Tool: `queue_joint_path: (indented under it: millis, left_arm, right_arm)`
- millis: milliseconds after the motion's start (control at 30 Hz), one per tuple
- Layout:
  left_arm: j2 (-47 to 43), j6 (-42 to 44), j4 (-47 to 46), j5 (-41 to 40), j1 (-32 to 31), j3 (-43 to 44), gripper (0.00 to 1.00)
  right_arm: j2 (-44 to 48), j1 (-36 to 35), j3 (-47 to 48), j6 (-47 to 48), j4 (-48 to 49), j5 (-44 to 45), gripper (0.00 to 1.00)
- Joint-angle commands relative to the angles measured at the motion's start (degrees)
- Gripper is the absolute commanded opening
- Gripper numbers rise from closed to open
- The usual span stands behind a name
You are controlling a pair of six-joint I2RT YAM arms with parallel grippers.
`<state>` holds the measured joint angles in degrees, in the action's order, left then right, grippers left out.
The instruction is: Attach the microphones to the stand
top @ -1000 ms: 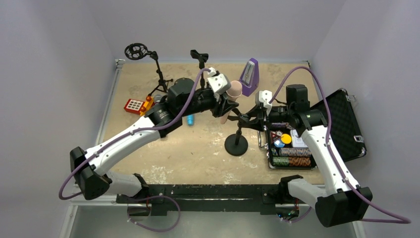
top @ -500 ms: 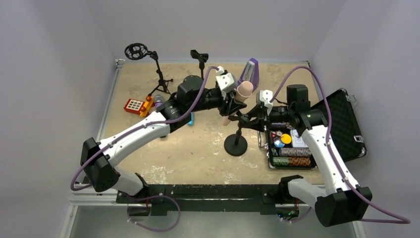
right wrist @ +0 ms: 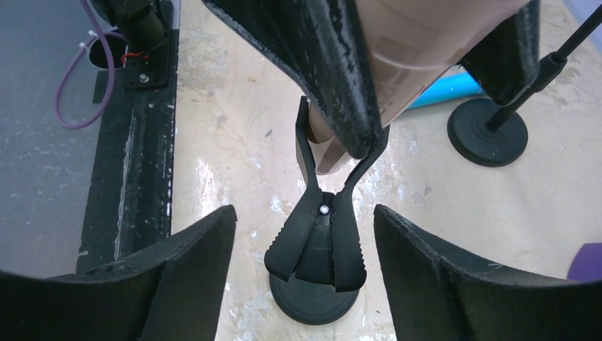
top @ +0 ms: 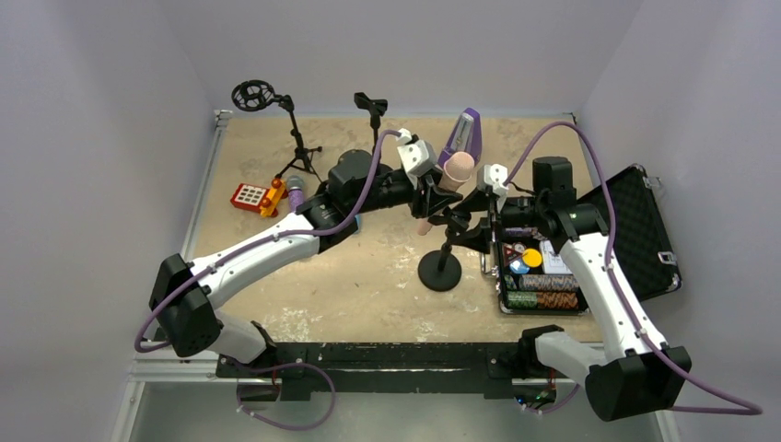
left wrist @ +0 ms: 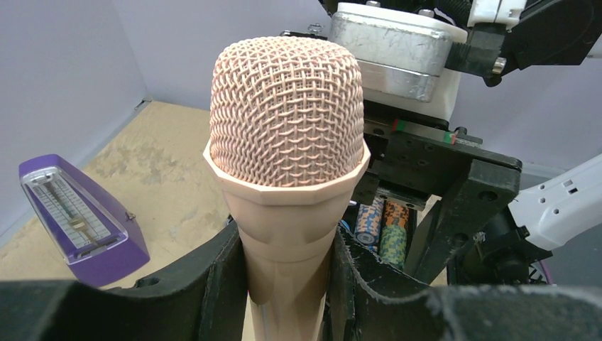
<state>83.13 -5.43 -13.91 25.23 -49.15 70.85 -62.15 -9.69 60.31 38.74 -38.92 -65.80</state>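
Observation:
My left gripper (top: 433, 197) is shut on the pale pink microphone (top: 455, 168), mesh head up, as the left wrist view (left wrist: 287, 142) also shows. The microphone's lower end (right wrist: 332, 150) sits between the two prongs of the black stand's clip (right wrist: 323, 238). My right gripper (right wrist: 304, 212) is open, one finger on each side of the clip's handles, not touching them. The stand's round base (top: 440, 272) rests on the table. The glittery purple microphone (top: 295, 191) lies at the left. Only a piece of the sky-blue microphone (right wrist: 444, 89) shows.
A purple metronome (top: 465, 136) stands behind the grippers. An open black case (top: 635, 230) with poker chips lies at the right. Two more black stands (top: 297, 138) (top: 371, 103) stand at the back. A red toy (top: 250, 195) lies at the left.
My left arm has carried the pink microphone to the right, to the stand's clip, and uncovered the purple microphone. The right gripper has stayed by the clip.

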Motion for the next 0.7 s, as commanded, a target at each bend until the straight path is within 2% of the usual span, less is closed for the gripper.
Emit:
queue_joint_path:
  millis: [0, 100, 200, 367, 433, 533, 667]
  left_arm:
    - [-0.66, -2.91, -2.87, 0.86, -0.25, -2.51, 0.0]
    - [-0.91, -3.09, -3.39, 0.78, -0.25, -2.9, 0.0]
    - [-1.04, -3.03, -3.4, 0.85, -0.25, -3.08, 0.0]
    - [-0.95, -3.07, -3.71, 1.9, -0.25, -3.43, 0.0]
    - [-0.9, -3.45, -4.43, 2.5, -0.27, -3.75, 0.0]
    - [-0.53, -4.65, -6.12, 3.54, -0.31, -4.3, 0.0]
    - [0.1, -5.59, -7.6, 3.87, -0.32, -4.47, 0.0]
  right_arm:
    - [1.9, -0.11, -1.49, -2.52, 3.35, -1.48, 0.77]
    - [1.89, -0.15, -1.87, -3.3, 4.03, -0.62, 0.78]
    - [1.46, -0.16, -1.57, -4.18, 4.28, 0.11, 0.73]
    - [0.51, -0.15, -0.61, -4.84, 4.37, 0.39, 0.19]
    - [0.19, -0.15, -0.04, -4.19, 3.91, 0.49, 0.08]
    - [-0.28, -0.12, 0.57, -3.39, 2.91, -0.02, 0.03]
    - [-0.6, -0.18, 0.68, -3.74, 2.88, -0.64, 0.05]
